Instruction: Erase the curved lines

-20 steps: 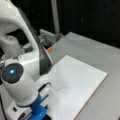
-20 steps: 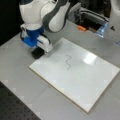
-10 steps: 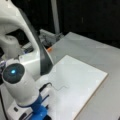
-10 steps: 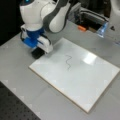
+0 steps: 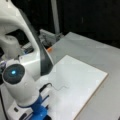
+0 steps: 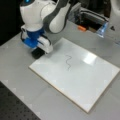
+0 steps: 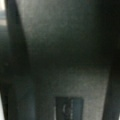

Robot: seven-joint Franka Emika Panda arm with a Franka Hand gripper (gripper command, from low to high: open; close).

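Grey tabletop (image 5: 82,47) carries your white board (image 5: 82,82) in a front view, the curve lines (image 5: 61,88) near its middle; in a front view the gripper (image 6: 37,53), open around a black eraser (image 6: 37,53), sits at ten o'clock from the squiggle; wrist view shows only dark blur.

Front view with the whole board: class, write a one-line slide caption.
Gripper with black eraser block at whiteboard corner; curve lines unerased.
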